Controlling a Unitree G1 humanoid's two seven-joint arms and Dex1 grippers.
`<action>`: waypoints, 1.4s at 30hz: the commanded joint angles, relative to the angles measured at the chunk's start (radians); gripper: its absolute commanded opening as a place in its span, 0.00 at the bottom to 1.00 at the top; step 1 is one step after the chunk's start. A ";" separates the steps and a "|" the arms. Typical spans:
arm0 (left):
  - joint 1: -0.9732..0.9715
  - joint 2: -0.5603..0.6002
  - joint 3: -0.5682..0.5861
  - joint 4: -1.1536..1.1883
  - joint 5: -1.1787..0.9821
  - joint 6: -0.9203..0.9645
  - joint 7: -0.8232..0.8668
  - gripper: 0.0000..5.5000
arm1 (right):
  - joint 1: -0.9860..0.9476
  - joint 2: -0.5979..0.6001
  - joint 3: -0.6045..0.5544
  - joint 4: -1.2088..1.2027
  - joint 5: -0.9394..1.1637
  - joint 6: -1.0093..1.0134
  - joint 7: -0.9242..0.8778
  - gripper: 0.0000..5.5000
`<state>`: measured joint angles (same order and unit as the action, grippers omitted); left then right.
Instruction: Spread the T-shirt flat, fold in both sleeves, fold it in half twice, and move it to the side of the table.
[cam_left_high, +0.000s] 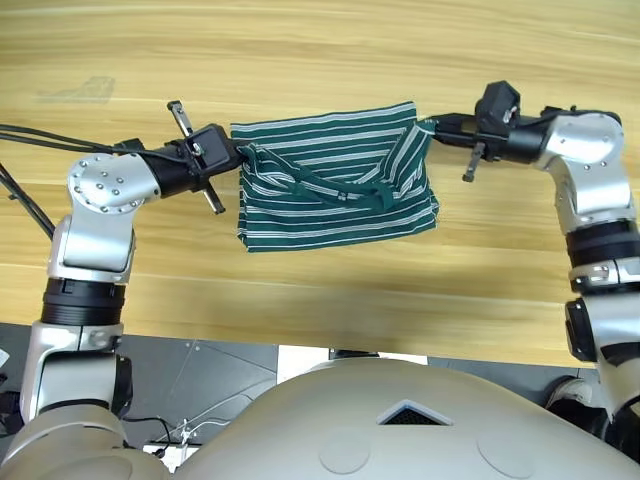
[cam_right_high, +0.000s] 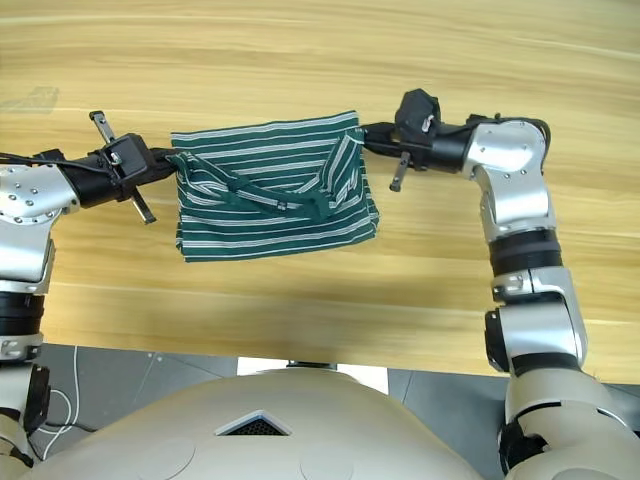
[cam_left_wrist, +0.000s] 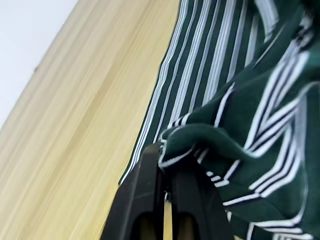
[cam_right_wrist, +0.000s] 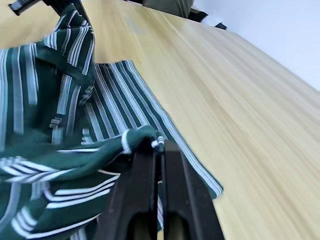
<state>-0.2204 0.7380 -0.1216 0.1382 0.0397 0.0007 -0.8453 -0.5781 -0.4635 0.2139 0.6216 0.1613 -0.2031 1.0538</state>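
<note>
A dark green T-shirt with white stripes lies partly folded on the wooden table. Its upper layer is lifted between both grippers and sags in the middle, showing the neckline. My left gripper is shut on the shirt's left edge; in the left wrist view its gripper pinches a bunched fold of the T-shirt. My right gripper is shut on the shirt's right edge, and the right wrist view shows the gripper clamping the T-shirt at a hem.
Bare wooden table extends far beyond the shirt and to both sides. The table's near edge runs just below the shirt, with dark floor beneath it.
</note>
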 joint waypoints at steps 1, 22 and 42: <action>-0.034 -0.011 0.004 0.119 0.024 -0.045 0.032 0.00 | -0.077 0.051 -0.006 0.166 -0.064 -0.090 -0.047 0.00; -0.116 -0.185 0.111 0.382 -0.068 -0.133 0.166 0.44 | -0.202 0.173 -0.104 0.549 -0.185 -0.280 -0.376 0.43; -0.264 -0.191 0.340 0.807 -0.096 -0.387 0.639 0.95 | -0.090 0.172 -0.166 0.585 -0.219 -0.382 -0.542 0.92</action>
<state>-0.4900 0.5458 0.1843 0.9846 -0.0428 -0.3453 -0.2621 -0.6671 -0.2998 0.0383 1.2180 -0.0373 -0.5558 0.5203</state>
